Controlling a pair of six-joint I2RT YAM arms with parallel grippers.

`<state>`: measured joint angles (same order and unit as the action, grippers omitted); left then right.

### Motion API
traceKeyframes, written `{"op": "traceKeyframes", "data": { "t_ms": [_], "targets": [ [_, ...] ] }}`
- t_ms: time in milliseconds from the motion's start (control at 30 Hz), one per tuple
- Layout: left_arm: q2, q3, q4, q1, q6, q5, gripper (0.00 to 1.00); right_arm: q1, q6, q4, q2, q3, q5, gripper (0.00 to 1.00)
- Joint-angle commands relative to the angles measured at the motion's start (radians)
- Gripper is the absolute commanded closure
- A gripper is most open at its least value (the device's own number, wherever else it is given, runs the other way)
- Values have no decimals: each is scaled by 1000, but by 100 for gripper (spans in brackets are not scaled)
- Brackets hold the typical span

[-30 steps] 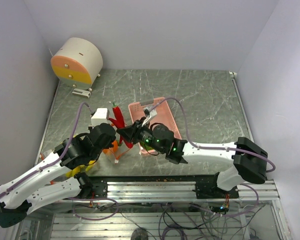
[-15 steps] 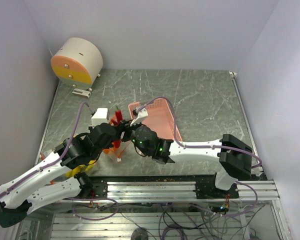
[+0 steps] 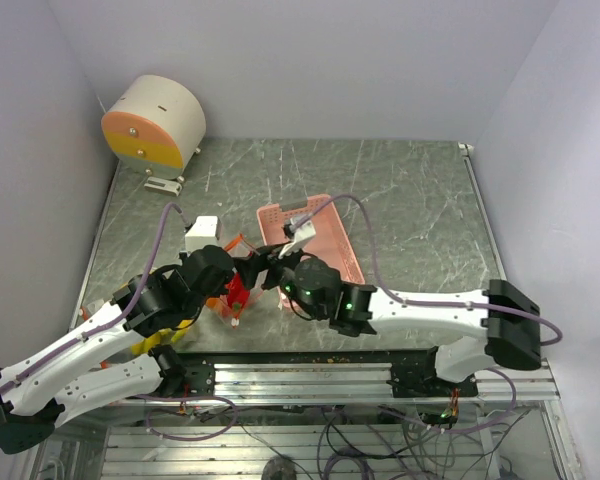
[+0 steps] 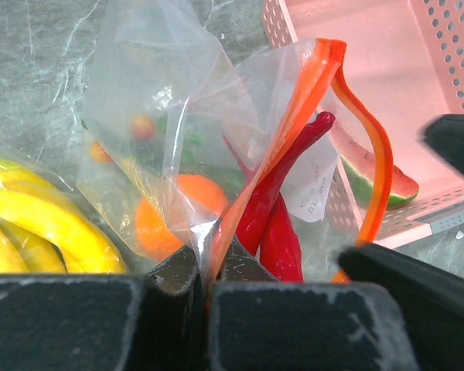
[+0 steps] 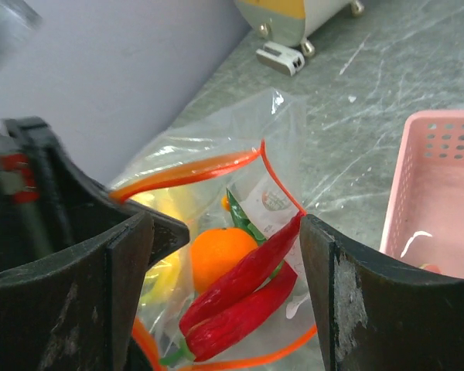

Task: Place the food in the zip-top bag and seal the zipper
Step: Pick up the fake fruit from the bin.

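Grey table (image 3: 410,200): zip-top bag (image 4: 178,93) holds orange (image 5: 220,255) and chili peppers (image 5: 240,301).

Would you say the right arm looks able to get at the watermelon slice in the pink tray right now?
Probably yes: the right gripper is open and empty beside the pink tray, where the watermelon slice lies uncovered.

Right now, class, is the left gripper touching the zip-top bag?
Touching. The left wrist view shows the left gripper clamped shut on the zip-top bag at the zipper.
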<state>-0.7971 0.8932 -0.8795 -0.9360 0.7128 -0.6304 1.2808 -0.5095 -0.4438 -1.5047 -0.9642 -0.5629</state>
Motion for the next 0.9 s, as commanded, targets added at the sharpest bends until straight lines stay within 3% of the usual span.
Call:
{"op": "traceKeyframes", "data": {
  "t_ms": [0, 133, 233, 300, 467, 700, 867],
  "targets": [
    [4, 32, 30, -1, -13, 7, 93, 6, 46, 99, 129, 24, -93, 25],
    [16, 39, 22, -1, -17, 4, 93, -34, 6, 357, 216, 18, -160, 27],
    [23, 40, 24, 0, -23, 5, 93, -97, -50, 531, 257, 13, -108, 27],
    [24, 41, 24, -1, -26, 7, 93, -167, -57, 620, 266, 11, -1, 27],
    [26, 37, 39, 0, -36, 18, 93, -360, 76, 774, 146, -46, 436, 27],
    [32, 39, 30, -1, -38, 9, 93, -371, 187, 755, -52, -94, 616, 27],
    [47, 40, 6, -1, -31, -7, 93, -371, 195, 751, -132, -81, 633, 31]
  ]
}}
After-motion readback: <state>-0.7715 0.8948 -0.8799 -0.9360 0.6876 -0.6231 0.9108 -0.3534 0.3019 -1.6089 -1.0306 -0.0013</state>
